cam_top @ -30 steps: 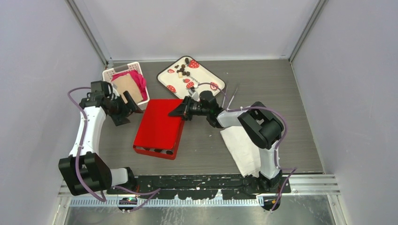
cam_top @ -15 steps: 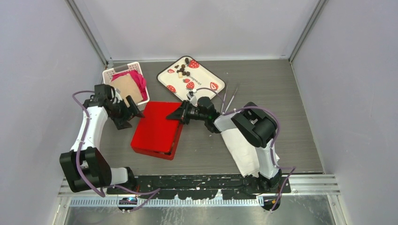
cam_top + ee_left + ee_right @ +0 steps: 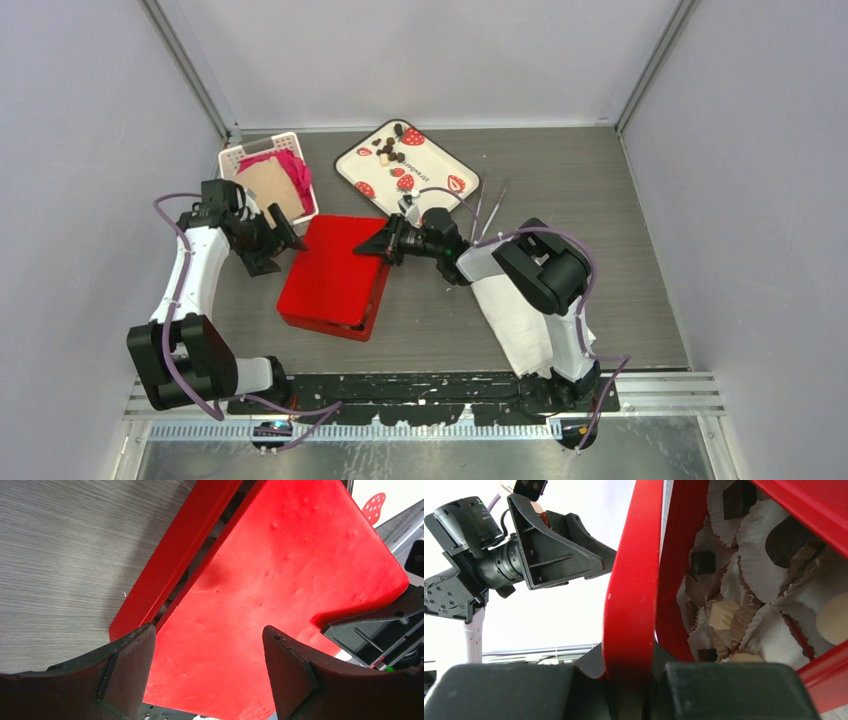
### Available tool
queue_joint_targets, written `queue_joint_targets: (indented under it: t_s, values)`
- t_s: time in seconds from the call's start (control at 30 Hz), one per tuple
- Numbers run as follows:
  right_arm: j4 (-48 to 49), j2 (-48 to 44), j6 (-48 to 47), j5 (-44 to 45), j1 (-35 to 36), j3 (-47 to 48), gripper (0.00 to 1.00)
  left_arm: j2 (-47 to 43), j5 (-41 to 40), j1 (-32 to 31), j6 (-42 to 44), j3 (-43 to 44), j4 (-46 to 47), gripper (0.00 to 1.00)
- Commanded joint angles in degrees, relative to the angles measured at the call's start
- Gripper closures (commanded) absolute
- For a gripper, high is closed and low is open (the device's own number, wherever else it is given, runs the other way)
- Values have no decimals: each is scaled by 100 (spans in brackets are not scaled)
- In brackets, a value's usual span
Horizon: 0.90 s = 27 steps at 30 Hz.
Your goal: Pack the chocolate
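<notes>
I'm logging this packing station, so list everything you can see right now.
red lid: one, red, propped over the box
red box: one, red, left of table centre
paper cups: several, white, inside the box
chocolate: several, dark and pale, in the cups; more loose on the tray
tray: one, white with red strawberries, behind the box
basket: one, white, far left
pink cloth: one, in the basket
brown card: one, in the basket
white towel: one, by the right arm
left gripper: open, at the lid's left edge
right gripper: shut on the lid's right edge

red lid, brown chocolate (strawberry-print tray)
</notes>
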Motion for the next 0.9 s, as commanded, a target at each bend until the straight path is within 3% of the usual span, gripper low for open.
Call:
queue_joint_targets:
  t_s: [0.0,0.53,0.87]
  values:
    - [500,16,-34,84,65,265,99,-6,-106,39,40,10,166,22]
    - [628,141,31,186,64,-2,99,252,51,37,133,-393,307,24]
    - [-1267,-684,-976,241,65,19,52,300,51,39,164,-496,323,27]
